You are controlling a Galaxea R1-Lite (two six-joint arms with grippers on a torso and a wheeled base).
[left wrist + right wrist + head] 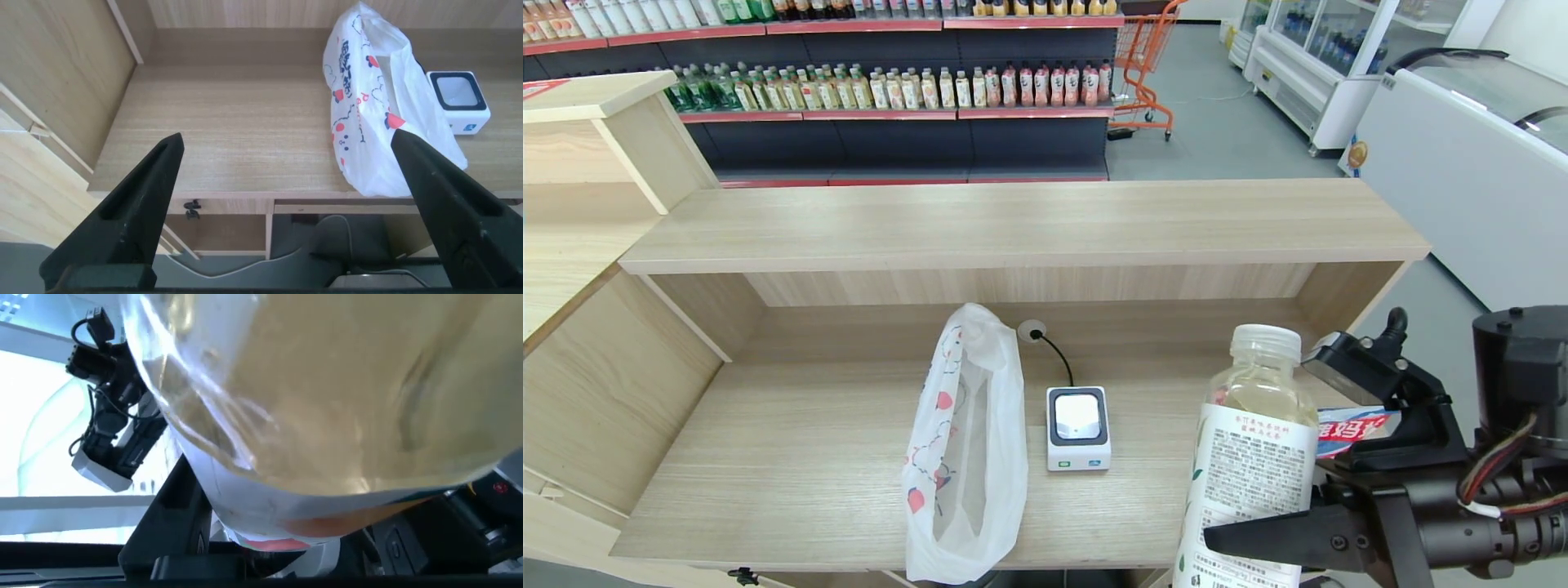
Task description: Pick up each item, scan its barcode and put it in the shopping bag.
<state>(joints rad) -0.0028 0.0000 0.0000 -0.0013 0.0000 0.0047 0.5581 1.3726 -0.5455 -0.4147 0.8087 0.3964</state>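
My right gripper [1258, 449] is shut on a clear bottle [1254, 457] with a white cap, pale yellow drink and a white printed label. It holds the bottle upright at the counter's right front, to the right of the scanner [1078, 427]. The bottle's curved body [327, 392] looms close in the right wrist view. A white shopping bag [968, 457] with red print lies on the counter, its mouth open, just left of the scanner. My left gripper [286, 143] hangs open with nothing in it over the counter's front edge, left of the bag [368, 106].
The wooden counter [792, 457] has a raised back shelf [1013, 220] and side walls. The scanner's cable runs to a hole in the back. A red and blue packet [1356, 425] shows behind the right gripper. Store shelves and freezers stand beyond.
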